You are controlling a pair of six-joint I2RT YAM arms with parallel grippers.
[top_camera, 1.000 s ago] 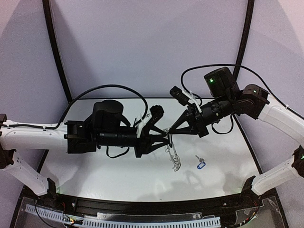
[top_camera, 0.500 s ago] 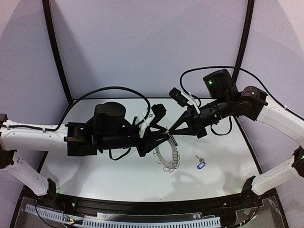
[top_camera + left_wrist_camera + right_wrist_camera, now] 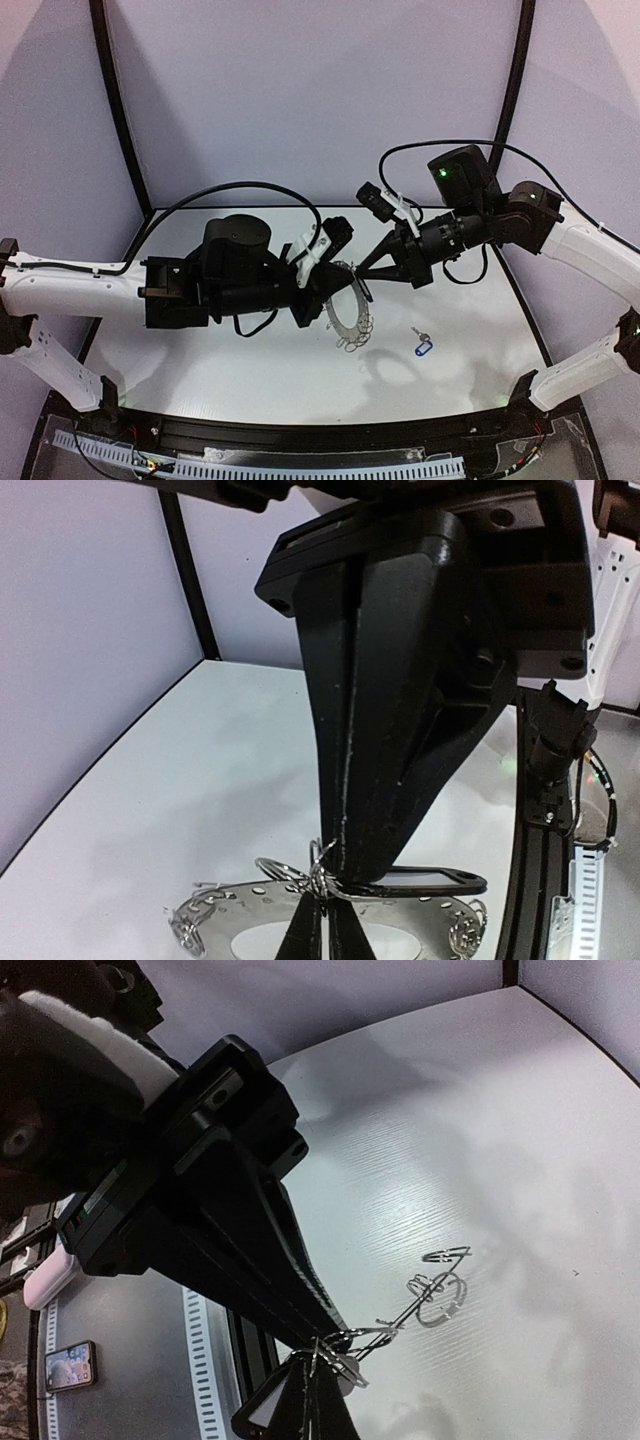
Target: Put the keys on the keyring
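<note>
Both arms are stretched inward over the table (image 3: 250, 370), tips met; the left gripper (image 3: 346, 277) and right gripper (image 3: 358, 271) are each pinched tight on wire loops of the keyring (image 3: 356, 338), hung tilted below them; the blue-tagged key (image 3: 424, 347) is seen flat on the table nearby.

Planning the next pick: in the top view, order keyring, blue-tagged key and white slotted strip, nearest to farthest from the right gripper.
1. keyring, hanging at the right gripper, centre.
2. blue-tagged key, on the table, right side.
3. white slotted strip, along the near edge.
</note>
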